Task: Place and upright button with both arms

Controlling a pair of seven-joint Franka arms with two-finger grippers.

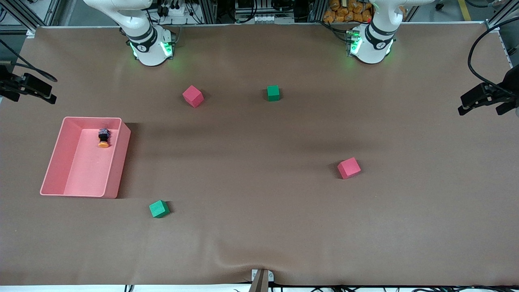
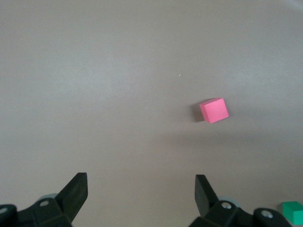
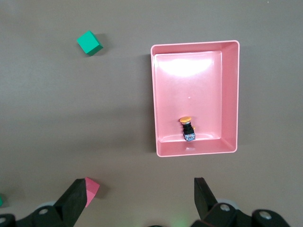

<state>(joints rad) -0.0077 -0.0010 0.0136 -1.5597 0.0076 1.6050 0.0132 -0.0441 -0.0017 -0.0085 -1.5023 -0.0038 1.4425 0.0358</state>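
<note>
The button (image 1: 103, 138) lies on its side in the pink bin (image 1: 114, 162), near the bin's end closest to the robot bases, with its orange cap toward the front camera. In the right wrist view the button (image 3: 187, 127) shows with its black body against the bin wall (image 3: 196, 147). My right gripper (image 3: 138, 184) is open and empty, high over the table beside the bin. My left gripper (image 2: 140, 182) is open and empty, high over bare table at the left arm's end. Both grippers show in the front view; the arms' bases do too.
A red cube (image 1: 192, 96) and a green cube (image 1: 273, 93) sit near the bases. Another red cube (image 1: 348, 168) lies toward the left arm's end, and a green cube (image 1: 158, 209) lies nearer the front camera than the bin. My black grippers hang at both table ends.
</note>
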